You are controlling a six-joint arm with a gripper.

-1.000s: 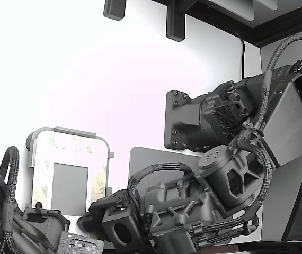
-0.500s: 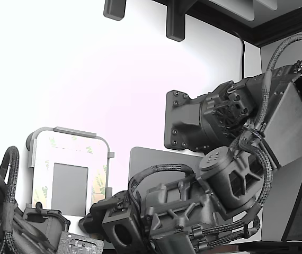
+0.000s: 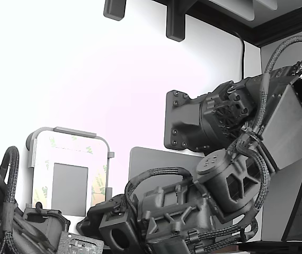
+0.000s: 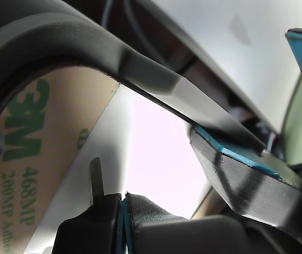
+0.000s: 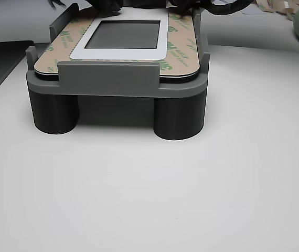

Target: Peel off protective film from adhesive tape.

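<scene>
The white rounded panel (image 5: 119, 54) with a grey square centre (image 5: 123, 34) lies in a grey fixture. Tan protective film (image 5: 183, 47) printed with green 3M logos covers the adhesive tape along its edges; the tape itself is hidden under it. In the wrist view the film (image 4: 40, 174) shows at the left, close up, lying flat. My gripper (image 4: 123, 214) has its two fingers pressed together with a thin blue pad line between them, right at the film's edge; nothing shows between them. In the exterior view the gripper (image 3: 90, 223) sits low by the panel's (image 3: 69, 153) near corner.
The grey fixture (image 5: 113, 79) stands on round legs on the white table. A grey mat (image 3: 151, 159) lies behind my arm. A second dark arm (image 3: 2, 211) sits at the exterior view's lower left. Loose strips (image 5: 275, 6) lie far right in the other view.
My arm's wrist and gripper have sunk a little and shifted toward the exterior view's left, closer to the panel's corner. The panel and fixture have not moved.
</scene>
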